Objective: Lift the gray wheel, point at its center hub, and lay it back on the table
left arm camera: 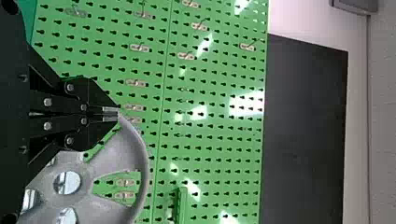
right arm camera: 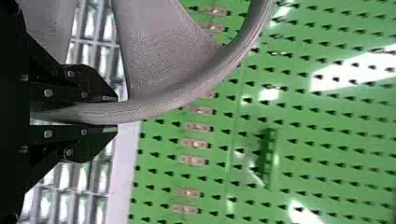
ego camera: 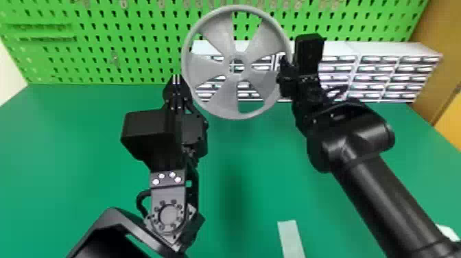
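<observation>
Lowering the wheel back to the table is, we judge, the step in hand; items listed left to right, all placed by the wheel.

Item: left gripper (ego camera: 176, 78), black, two flat fingers drawn together, empty. Just left of the wheel, beside its rim; whether it touches, we cannot tell. The closed tips make a neat pointer. We would draw them back towards us, clear of the rim.

Item: green perforated metal pegboard (ego camera: 130, 61), behind the wheel.

Item: gray wheel (ego camera: 219, 37), round, five broad blades, seemingly plastic, held upright above the green flat tabletop (ego camera: 260, 154). We would keep it level while lowering; a sideways move of the left gripper could catch rim or blade and twist it in its single hold.

Item: center hub (ego camera: 242, 66), gray, ring-shaped, at the wheel's middle; the target for pointing.

Item: right gripper (right arm camera: 112, 114), black, clamped on the wheel's right rim. We advise a firm, even grip, and a slow, level lowering.
</observation>
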`<move>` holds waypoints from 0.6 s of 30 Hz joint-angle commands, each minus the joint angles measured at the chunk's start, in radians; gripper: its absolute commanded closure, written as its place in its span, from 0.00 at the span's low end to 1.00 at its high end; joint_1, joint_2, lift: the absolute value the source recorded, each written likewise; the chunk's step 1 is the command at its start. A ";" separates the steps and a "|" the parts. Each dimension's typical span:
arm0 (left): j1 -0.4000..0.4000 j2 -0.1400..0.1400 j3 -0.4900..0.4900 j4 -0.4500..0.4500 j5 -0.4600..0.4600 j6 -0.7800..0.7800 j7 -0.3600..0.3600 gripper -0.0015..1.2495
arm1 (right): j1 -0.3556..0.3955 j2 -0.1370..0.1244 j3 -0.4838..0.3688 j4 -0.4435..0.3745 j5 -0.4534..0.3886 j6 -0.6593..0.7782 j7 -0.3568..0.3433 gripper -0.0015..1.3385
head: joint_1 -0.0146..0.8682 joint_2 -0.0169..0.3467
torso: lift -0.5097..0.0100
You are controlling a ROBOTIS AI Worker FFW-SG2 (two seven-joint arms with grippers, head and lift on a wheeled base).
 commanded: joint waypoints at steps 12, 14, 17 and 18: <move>-0.005 -0.002 0.008 0.002 -0.021 -0.001 0.012 0.90 | -0.090 0.025 -0.026 -0.174 -0.257 0.669 -0.192 0.87 | 0.80 0.18 | 0.80; -0.007 -0.002 0.008 0.002 -0.022 -0.001 0.014 0.90 | -0.105 0.027 -0.035 -0.174 -0.300 0.733 -0.202 0.87 | 0.80 0.18 | 0.80; -0.010 -0.002 0.006 0.003 -0.027 -0.001 0.014 0.90 | -0.124 0.027 -0.050 -0.174 -0.348 0.814 -0.212 0.87 | 0.80 0.18 | 0.80; -0.011 -0.002 0.006 0.005 -0.027 -0.001 0.014 0.90 | -0.125 0.030 -0.064 -0.172 -0.374 0.839 -0.219 0.87 | 0.80 0.18 | 0.80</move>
